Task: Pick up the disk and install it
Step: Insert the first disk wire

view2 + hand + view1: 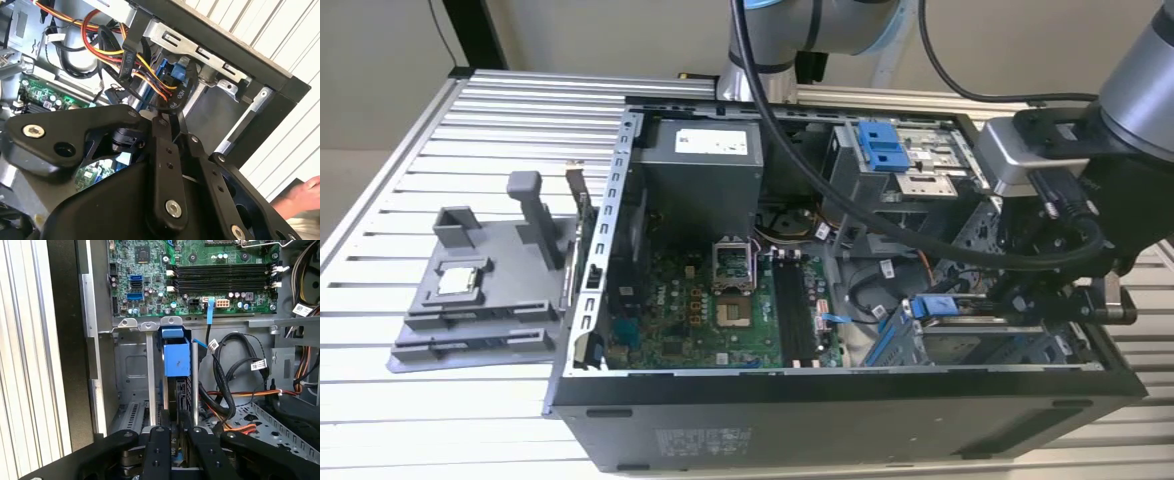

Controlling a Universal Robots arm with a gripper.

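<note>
One gripper [177, 434], fingers [159, 445] closed either side of the disk [177, 360], disk held edge-on in the drive bay [130, 365] at the corner of the open computer case [854, 425], blue end toward the motherboard [200, 285].

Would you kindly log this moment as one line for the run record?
phase: install | gripper: shut on disk | disk: on edge between bay rails inside computer case

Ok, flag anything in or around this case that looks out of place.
Nothing looks damaged or spilled. The disk stands on edge in the drive cage, square with its rails, the claw around it. One oddity: a person's hand beside the case in the second wrist view.
</note>
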